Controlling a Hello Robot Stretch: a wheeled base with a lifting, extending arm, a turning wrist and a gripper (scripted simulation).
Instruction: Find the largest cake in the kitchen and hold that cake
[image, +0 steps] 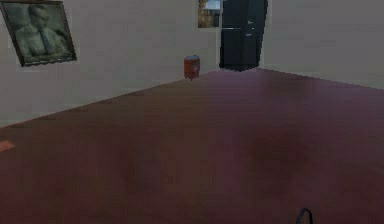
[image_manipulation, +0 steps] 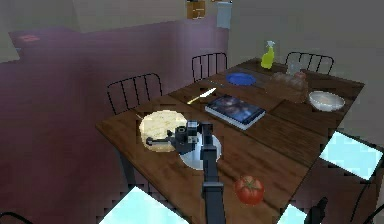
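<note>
Jaws beside the pale round cake (image_manipulation: 160, 125) at the near left of the brown wooden table (image_manipulation: 290, 135).

In the arm side view the cake lies on the table just left of the jaws. It cannot be told whether they touch it, hold anything, or are spread or pressed together. The dark arm bar (image_manipulation: 210, 182) rises from the near edge. A red tomato (image_manipulation: 249, 188) lies near right, a dark book (image_manipulation: 235, 110) mid-table and a white bowl (image_manipulation: 326, 100) far right. Black chairs (image_manipulation: 133, 92) stand on the far side. The forward view shows a dark red floor (image: 220, 150) and a framed wall picture (image: 40, 32).
</note>
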